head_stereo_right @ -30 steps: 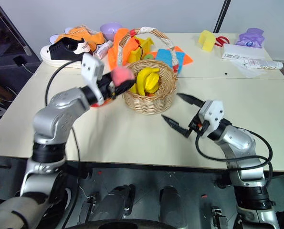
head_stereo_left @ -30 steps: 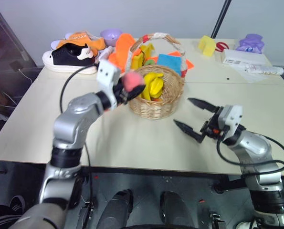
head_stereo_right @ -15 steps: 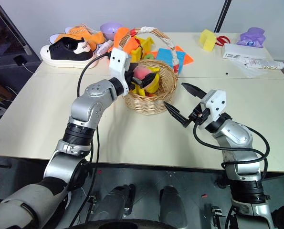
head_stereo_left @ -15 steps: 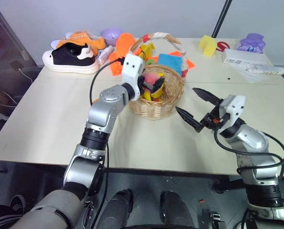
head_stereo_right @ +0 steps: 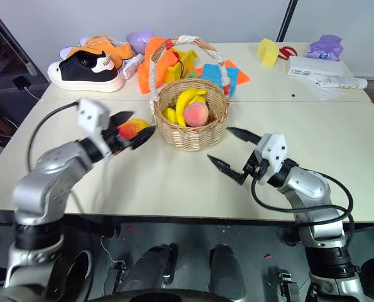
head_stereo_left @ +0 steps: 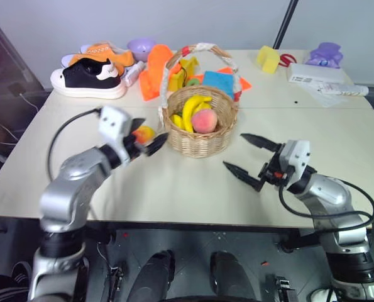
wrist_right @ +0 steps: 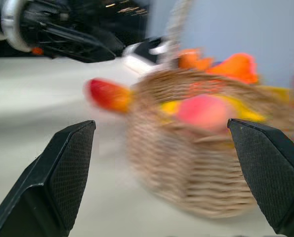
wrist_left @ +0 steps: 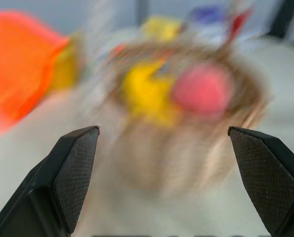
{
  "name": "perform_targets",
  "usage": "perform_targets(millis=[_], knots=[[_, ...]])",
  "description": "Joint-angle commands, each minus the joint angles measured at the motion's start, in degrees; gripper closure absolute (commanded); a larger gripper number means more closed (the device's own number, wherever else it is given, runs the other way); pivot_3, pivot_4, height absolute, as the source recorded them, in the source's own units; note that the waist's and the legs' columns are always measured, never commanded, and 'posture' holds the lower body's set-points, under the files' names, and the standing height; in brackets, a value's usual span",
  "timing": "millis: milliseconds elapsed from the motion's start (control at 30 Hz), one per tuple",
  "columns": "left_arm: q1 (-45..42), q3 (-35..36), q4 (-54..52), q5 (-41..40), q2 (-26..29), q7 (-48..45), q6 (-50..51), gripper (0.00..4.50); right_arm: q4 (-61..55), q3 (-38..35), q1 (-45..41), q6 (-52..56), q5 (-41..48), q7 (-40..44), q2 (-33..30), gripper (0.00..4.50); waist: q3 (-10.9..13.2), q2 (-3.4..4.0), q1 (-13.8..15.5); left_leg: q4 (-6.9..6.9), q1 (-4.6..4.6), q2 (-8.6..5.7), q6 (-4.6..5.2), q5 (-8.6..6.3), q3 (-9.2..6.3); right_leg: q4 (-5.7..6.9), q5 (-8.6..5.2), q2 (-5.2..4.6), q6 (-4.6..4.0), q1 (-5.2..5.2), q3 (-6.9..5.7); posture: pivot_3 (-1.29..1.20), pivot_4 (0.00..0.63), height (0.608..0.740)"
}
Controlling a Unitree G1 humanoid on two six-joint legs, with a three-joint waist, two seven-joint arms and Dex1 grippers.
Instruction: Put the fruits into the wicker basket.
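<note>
The wicker basket (head_stereo_left: 201, 129) stands near the middle of the table (head_stereo_left: 174, 182), its tall arched handle wrapped in white and red. Inside it the pink-red peach (head_stereo_left: 203, 121) lies at about five o'clock, touching the yellow bananas (head_stereo_left: 188, 112) that fill the nine o'clock side. The mango (head_stereo_right: 131, 128), red shading to yellow-orange, lies on the table outside the basket, at roughly nine o'clock from it and near its wall but apart from it.

The left claw (head_stereo_right: 134, 130) hangs well above the table with its two black fingers spread wide, one on either side of the mango as seen from the head; neither finger touches the fruit. The right claw (head_stereo_left: 247, 160) sits at about four o'clock from the basket, fingers likewise wide apart and gripping nothing, pointing toward the basket.

Toward the far edge of the table, at ten o'clock from the basket, lie a black-and-white sneaker (head_stereo_left: 89, 78) and an orange one (head_stereo_left: 100, 51) behind it. Orange (head_stereo_left: 154, 69), yellow (head_stereo_left: 187, 68) and blue cloths (head_stereo_left: 219, 82) lie heaped just behind the basket at twelve o'clock.
</note>
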Motion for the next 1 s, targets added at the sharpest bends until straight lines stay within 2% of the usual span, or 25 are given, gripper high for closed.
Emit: perform_targets(millis=[33,100,167,433,500,767,1000], knots=[[3.68,8.40,-6.07,-5.67,-0.05,2.44,2.44,0.03,-4.30,0.31,0.87,0.63,2.59,3.24,-1.64,0.00,0.01,-0.03,0.56,0.03,0.00,-0.01,0.00,0.00,-0.01,-0.03,0.00,-0.02,0.00,0.04,-0.01,0.00,0.150,0.740],[10.66,11.83,-5.83,-4.57,1.53,2.07,1.39,0.03,-3.97,0.95,1.76,-0.35,1.74,6.43,-3.71,0.00,-0.04,0.01,0.81,0.07,0.00,-0.04,0.01,-0.02,0.01,-0.12,0.00,-0.06,0.00,0.09,0.00,0.00,0.150,0.740],[13.25,12.73,-5.56,-3.81,2.46,2.26,-0.10,0.03,-3.11,1.14,1.78,-0.85,1.34,7.83,-4.55,0.00,-0.04,0.01,0.81,0.02,0.04,-0.06,0.05,-0.05,0.07,-0.11,-0.01,-0.12,0.00,0.10,0.02,0.00,0.150,0.740],[13.48,9.65,-4.67,-2.29,4.07,2.92,-3.34,0.03,-2.50,3.17,0.14,-1.01,0.94,7.88,-3.25,0.00,-0.04,-0.10,1.29,0.05,0.00,-0.07,0.03,-0.05,0.04,-0.15,-0.12,-0.18,-0.21,0.12,-0.06,0.00,0.150,0.740],[11.96,9.27,-1.47,-1.10,5.79,1.51,-4.92,0.03,-2.34,3.49,-0.22,-1.19,0.62,7.45,-2.71,0.00,-0.04,-0.10,1.22,0.00,-0.02,-0.06,0.03,-0.05,0.04,-0.13,-0.11,-0.17,-0.18,0.04,-0.06,0.00,0.150,0.740],[-5.56,3.35,24.90,1.40,11.72,-9.61,-12.63,0.03,-1.86,4.58,-1.25,-1.73,-0.90,6.11,-0.62,0.00,-0.04,-0.10,1.26,0.02,-0.01,-0.04,0.02,-0.03,0.03,-0.10,-0.01,-0.08,-0.03,0.04,-0.07,0.00,0.150,0.740],[-23.12,-6.95,52.32,7.68,11.79,-22.53,-19.58,0.03,-2.17,4.86,-1.10,-2.51,-1.97,4.21,0.30,0.00,-0.02,-0.15,0.92,0.00,-0.05,-0.10,0.02,-0.02,-0.01,-0.08,0.01,-0.11,0.01,-0.01,-0.14,0.00,0.150,0.740]])
